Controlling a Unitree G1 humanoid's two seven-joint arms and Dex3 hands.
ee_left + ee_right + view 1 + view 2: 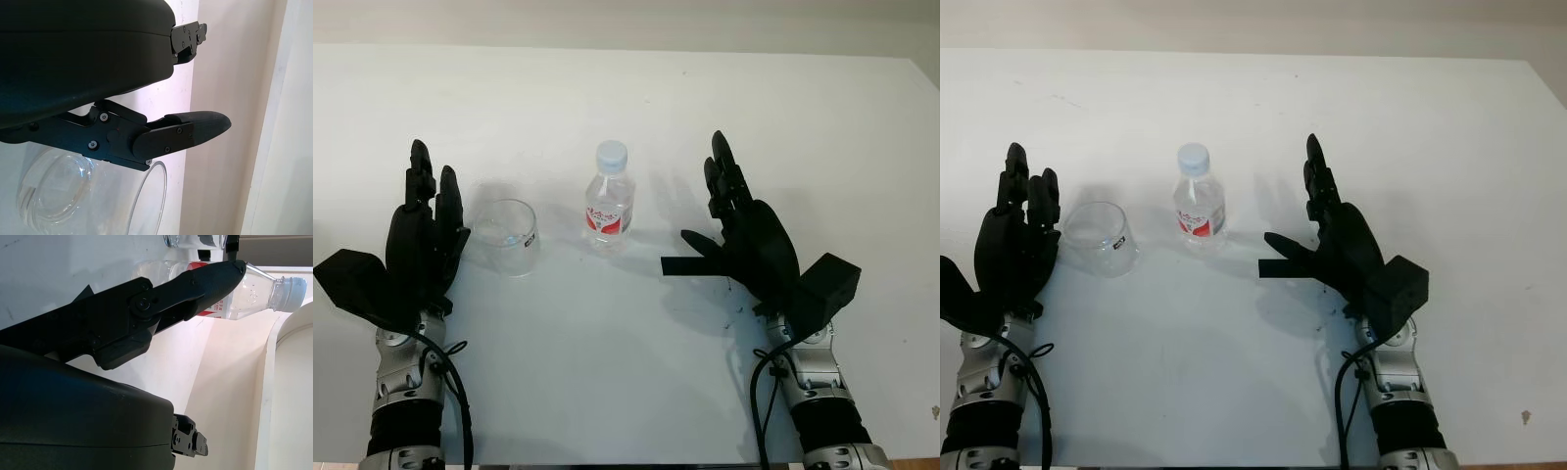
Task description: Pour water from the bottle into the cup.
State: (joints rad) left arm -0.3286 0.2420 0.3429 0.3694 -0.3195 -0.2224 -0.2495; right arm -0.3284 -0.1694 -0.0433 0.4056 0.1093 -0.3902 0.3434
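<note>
White tabletop [822, 127] carried an upright, capped bottle [609, 199] at frame centre, cup [507, 236] to its left. Right hand [739, 230], released and nearer, lay right of it; left hand [426, 235] released beside the cup.

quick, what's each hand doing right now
Left hand: open, holding nothing, beside the clear cup.
Right hand: open, holding nothing, beside the water bottle.
</note>
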